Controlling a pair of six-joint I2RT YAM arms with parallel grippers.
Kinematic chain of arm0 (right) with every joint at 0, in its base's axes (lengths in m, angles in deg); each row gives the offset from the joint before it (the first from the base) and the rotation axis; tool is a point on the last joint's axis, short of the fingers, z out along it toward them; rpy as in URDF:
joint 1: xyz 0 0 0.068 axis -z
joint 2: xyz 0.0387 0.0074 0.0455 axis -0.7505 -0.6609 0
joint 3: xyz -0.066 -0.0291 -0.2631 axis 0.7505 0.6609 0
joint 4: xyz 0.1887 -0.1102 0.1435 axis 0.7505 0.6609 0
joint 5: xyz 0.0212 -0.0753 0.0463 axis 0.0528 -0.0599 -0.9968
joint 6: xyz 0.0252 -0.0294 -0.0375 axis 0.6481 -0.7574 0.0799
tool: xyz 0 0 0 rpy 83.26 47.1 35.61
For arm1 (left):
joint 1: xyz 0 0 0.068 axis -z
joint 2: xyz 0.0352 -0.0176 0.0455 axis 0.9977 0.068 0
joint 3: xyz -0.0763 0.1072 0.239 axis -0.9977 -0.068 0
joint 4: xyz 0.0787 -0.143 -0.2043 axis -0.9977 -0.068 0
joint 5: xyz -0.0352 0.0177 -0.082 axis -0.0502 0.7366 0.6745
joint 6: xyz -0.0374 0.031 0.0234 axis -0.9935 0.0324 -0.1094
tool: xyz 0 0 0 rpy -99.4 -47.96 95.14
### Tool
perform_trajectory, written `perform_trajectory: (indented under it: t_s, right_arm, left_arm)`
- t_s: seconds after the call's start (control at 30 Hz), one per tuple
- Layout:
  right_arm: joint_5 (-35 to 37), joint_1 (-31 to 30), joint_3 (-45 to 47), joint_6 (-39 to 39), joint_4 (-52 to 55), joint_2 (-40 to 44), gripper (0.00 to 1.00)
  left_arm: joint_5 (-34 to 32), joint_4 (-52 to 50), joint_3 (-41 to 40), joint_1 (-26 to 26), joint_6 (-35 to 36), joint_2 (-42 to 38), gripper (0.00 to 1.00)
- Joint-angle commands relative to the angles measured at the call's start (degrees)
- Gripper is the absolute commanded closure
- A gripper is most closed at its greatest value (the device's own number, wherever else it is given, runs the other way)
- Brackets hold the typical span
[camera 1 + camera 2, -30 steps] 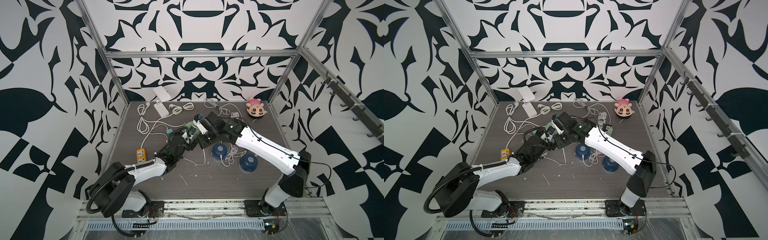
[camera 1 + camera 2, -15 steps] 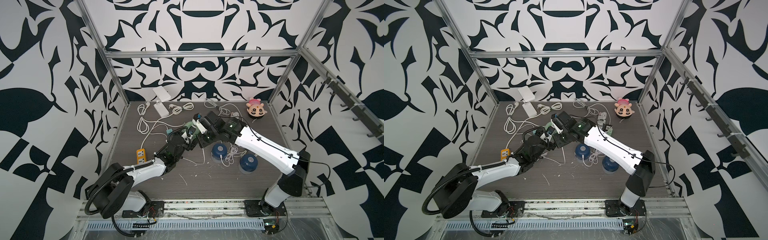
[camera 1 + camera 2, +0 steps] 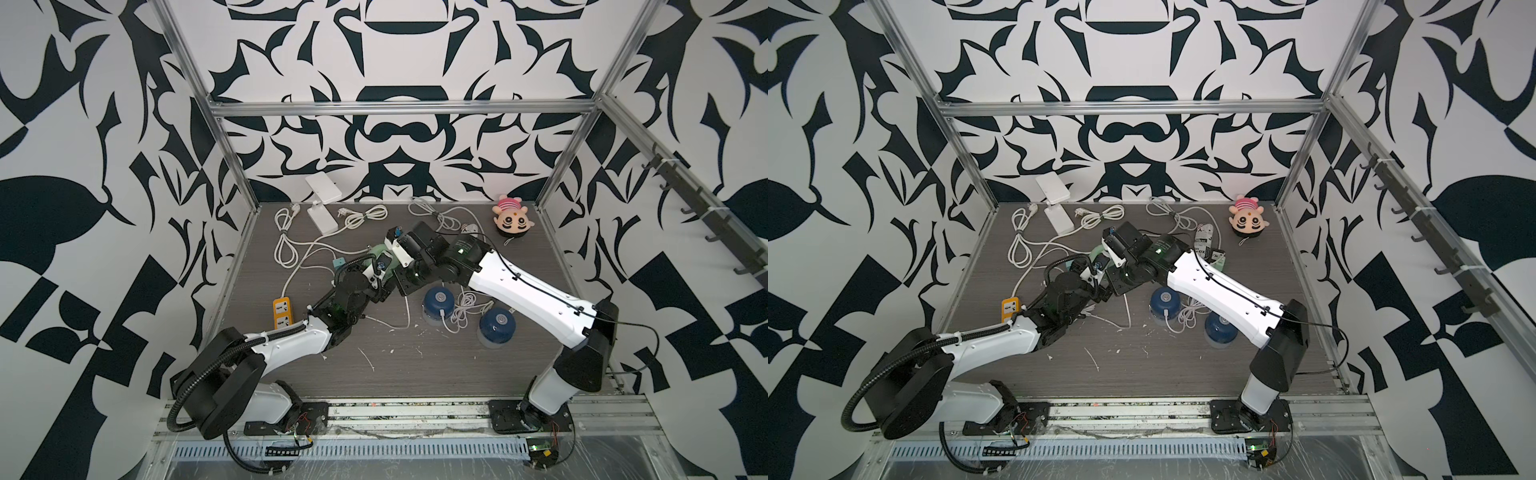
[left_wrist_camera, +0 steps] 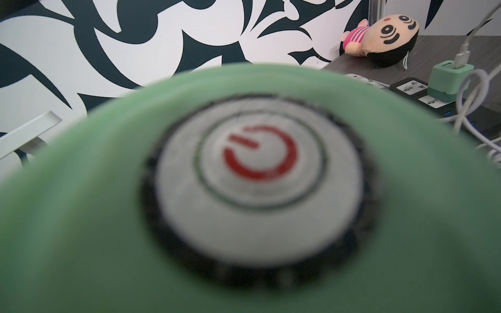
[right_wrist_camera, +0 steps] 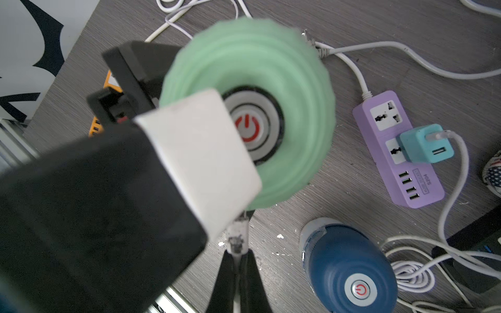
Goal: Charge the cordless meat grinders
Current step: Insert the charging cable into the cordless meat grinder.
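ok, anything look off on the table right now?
White flecks litter the table in front of the arms, like shed debris. The cable tip pinched in the right gripper is smudged black and looks worn. Nothing else stands out.

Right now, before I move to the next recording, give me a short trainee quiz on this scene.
1. True or false: the right gripper is shut on a white cable.
2. Fill in: the grinder nearest that cable's end is ___ in colour.
3. Which strip holds the teal charger: A orange, B purple, C black?
Key: 1 true; 2 mint green; 3 B, the purple power strip.
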Motion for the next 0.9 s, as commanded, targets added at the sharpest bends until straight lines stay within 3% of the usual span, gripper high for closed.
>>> perform_trajectory:
  t_s: [0.0,0.57,0.87]
  right_arm:
    - [1.53,1.04,-1.26,0.46,-2.13,0.76,1.0]
    - [-3.63,1.71,-8.25,3.38,-4.17,-2.94,1.0]
    - [-4.55,3.38,-6.44,4.95,-7.1,-2.83,1.0]
  left_arm:
    - [0.8,3.09,-0.42,0.72,0.18,-2.32,0.55]
    - [-2.35,5.94,-2.75,6.1,6.57,-1.17,0.61]
    - [-2.92,5.89,-4.79,6.96,4.89,-2.44,0.62]
